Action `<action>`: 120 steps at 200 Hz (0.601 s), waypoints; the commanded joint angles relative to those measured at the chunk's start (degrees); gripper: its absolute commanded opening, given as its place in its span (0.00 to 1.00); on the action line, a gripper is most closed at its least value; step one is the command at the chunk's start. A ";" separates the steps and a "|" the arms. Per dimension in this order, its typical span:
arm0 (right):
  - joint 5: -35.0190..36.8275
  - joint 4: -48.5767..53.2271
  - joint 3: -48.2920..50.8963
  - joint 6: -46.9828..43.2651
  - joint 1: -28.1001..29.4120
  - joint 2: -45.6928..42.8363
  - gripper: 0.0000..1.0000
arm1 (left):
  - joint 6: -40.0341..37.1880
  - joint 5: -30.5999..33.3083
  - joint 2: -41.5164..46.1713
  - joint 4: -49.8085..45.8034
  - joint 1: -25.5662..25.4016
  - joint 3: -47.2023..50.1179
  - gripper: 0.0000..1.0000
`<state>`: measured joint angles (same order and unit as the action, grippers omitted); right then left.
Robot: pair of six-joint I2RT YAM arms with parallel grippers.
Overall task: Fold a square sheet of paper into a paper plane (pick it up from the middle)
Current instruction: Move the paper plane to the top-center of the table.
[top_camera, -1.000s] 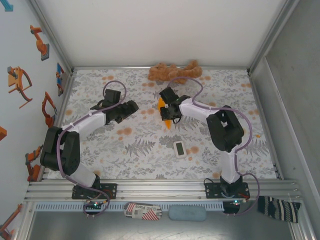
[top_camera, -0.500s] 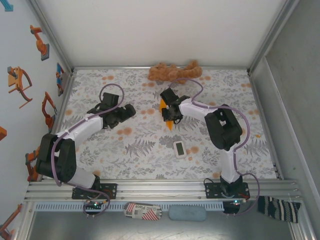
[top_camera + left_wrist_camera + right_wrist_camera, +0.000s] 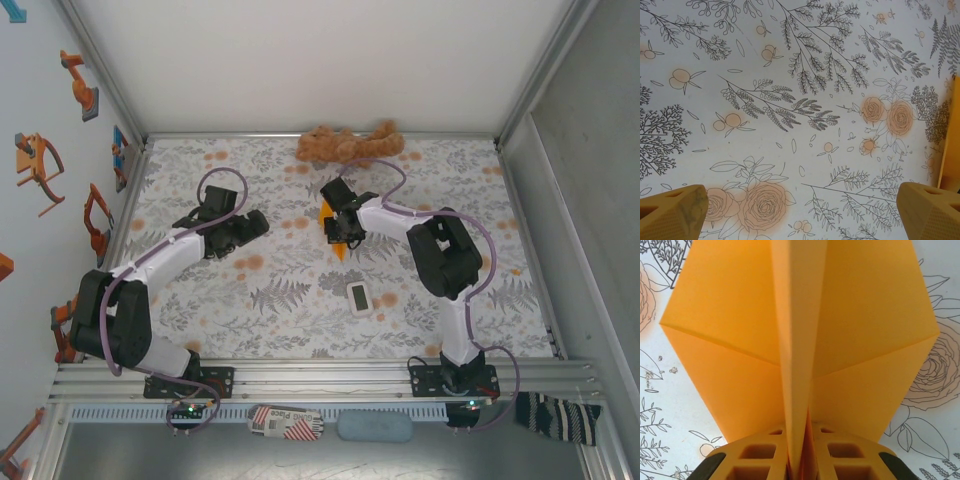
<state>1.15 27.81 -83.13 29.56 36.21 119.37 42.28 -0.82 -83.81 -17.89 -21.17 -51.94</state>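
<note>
Pulled back toward the left edge of the counter point(image 3: 280, 300) since a second ago, the left hand point(image 3: 252, 222) hovers, spread wide. The right hand point(image 3: 800, 460) pinches the paper plane point(image 3: 735, 335) by its centre crease, near the counter's middle.

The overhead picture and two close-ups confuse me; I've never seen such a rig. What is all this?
Two robot arms are bolted at the near edge of a flowered table. The overhead picture comes from a camera above them; each close-up comes from a camera on a wrist. The left hand is open above the table. The right hand pinches a folded orange paper by its centre crease. A brown plush toy and a white device lie on the table.
</note>
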 commanded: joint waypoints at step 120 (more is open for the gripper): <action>5.03 2.51 -5.36 -0.70 -1.86 -0.23 0.09 | -2.90 3.28 5.07 -4.28 1.04 1.05 0.96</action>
<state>2.72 28.67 -85.08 29.91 35.66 120.22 40.88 1.61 -80.29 -20.40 -20.62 -51.57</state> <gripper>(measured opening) 0.091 0.963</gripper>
